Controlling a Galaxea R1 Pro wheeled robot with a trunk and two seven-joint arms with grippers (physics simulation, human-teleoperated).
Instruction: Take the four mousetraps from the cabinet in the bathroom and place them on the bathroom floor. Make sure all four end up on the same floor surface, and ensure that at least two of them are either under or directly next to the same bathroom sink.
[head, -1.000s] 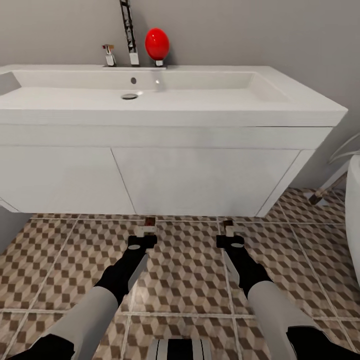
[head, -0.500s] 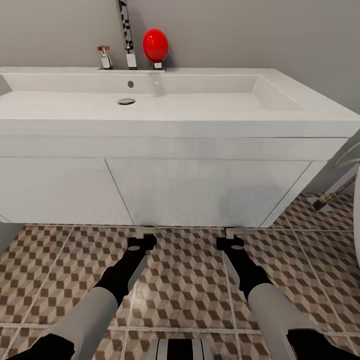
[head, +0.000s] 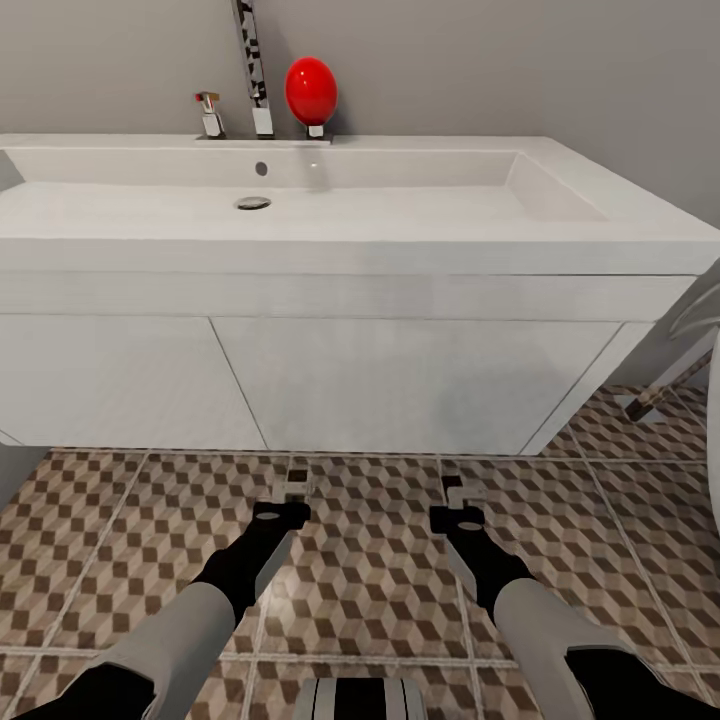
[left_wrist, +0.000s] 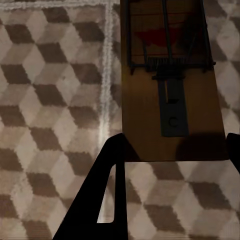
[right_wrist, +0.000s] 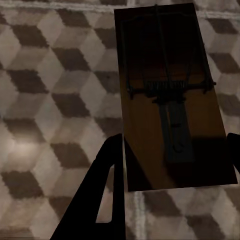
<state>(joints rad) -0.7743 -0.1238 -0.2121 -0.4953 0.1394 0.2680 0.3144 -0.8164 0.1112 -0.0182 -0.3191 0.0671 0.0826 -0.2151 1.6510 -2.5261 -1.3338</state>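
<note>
White and boxy, the wide basin sink (head: 340, 215) with its chrome tap (head: 250, 65) stands before both arms. Above the cube-patterned brown and beige floor tiles (head: 120, 530), 1 flat tan wooden mousetrap (left_wrist: 170, 95) is held between the fingers of the left end effector (head: 293, 487). The right end effector (head: 456, 494) grips a 2nd wooden mousetrap (right_wrist: 170, 100). A red egg-shaped ornament (head: 311, 90) sits beside the tap.
</note>
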